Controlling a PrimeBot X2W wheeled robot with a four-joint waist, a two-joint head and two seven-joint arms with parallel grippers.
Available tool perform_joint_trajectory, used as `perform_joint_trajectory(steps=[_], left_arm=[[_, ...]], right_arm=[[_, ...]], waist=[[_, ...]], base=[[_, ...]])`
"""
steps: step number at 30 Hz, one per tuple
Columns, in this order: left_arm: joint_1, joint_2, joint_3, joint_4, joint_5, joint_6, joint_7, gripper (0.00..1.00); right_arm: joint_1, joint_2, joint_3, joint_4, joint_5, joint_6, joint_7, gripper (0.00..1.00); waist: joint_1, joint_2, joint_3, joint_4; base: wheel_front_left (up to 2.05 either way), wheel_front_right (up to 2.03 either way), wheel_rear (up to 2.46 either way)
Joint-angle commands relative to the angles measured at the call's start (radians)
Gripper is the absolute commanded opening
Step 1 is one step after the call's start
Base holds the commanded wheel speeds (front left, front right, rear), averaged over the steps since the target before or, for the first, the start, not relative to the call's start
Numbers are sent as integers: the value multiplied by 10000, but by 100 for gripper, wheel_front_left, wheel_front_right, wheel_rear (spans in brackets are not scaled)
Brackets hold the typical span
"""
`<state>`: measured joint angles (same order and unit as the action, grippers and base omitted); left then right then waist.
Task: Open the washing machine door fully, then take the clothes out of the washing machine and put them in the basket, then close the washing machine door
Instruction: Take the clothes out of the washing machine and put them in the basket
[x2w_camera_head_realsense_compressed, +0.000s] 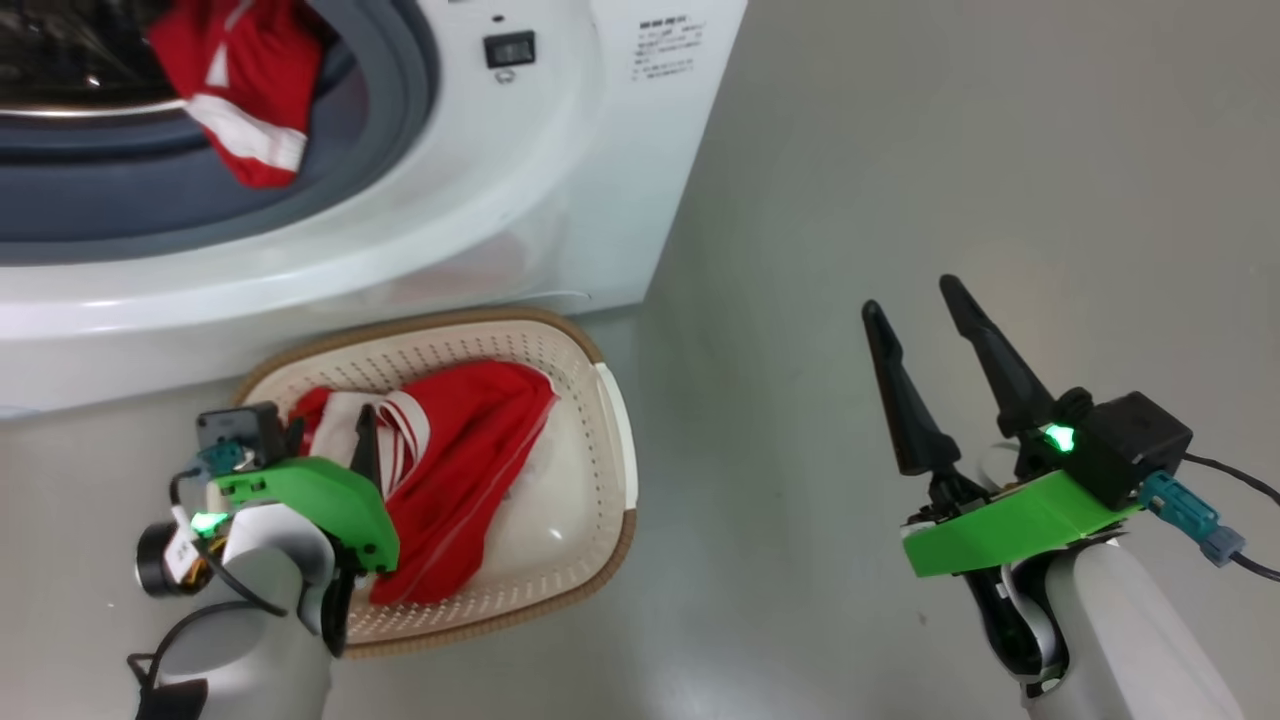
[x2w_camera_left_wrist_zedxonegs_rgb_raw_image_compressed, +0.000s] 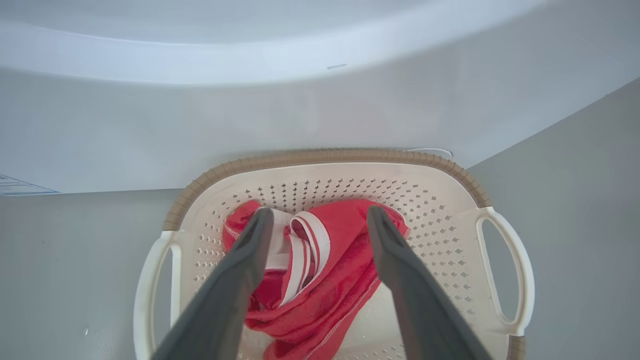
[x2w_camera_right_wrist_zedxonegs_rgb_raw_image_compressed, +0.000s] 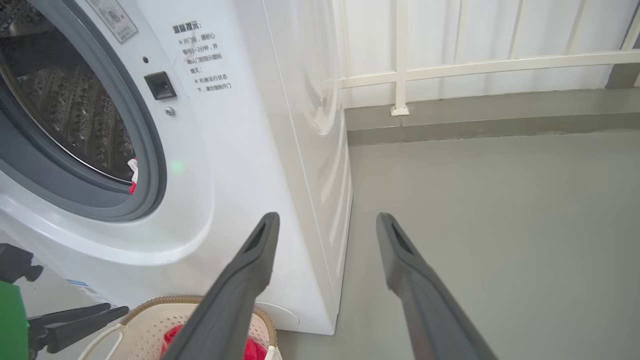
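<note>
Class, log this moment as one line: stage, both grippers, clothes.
stage: unloading | left gripper: open above basket | right gripper: open, empty | clothes: one in basket, one in washing machine

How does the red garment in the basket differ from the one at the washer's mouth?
The basket garment lies heaped on the basket floor, under the open left hand; the drum garment drapes over the grey gasket. The basket garment shows narrow white stripes; the drum garment a broad white band. Both are red.
</note>
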<state>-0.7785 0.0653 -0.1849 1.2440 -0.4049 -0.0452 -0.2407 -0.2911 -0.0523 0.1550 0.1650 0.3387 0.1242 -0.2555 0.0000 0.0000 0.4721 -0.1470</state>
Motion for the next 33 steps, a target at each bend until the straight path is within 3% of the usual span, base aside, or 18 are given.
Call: perform_joint_trajectory(steps=[1, 13, 24, 33], left_arm=[[319, 231, 114, -351, 63, 42, -157, 100], [2047, 88, 599, -4024, 471, 485, -208, 100], [3692, 43, 857, -6737, 891, 313, -209, 100], [4814, 119, 1156, -7996, 1082, 267, -210, 100]], right_arm=[[231, 20, 59, -150, -136, 65, -63, 100], [688, 20, -718, -75, -703, 65, -63, 100], [1253, 20, -1046, 120, -936, 65, -63, 100], [1655, 20, -1121, 25, -906, 65, -63, 100]], waist=[[0, 0, -441, 335], [0, 0, -1614, 1082], [0, 0, -2712, 1300], [0, 0, -3394, 1231]], base=[[0, 0, 0], [0, 0, 0], [0, 0, 0], [0, 0, 0]])
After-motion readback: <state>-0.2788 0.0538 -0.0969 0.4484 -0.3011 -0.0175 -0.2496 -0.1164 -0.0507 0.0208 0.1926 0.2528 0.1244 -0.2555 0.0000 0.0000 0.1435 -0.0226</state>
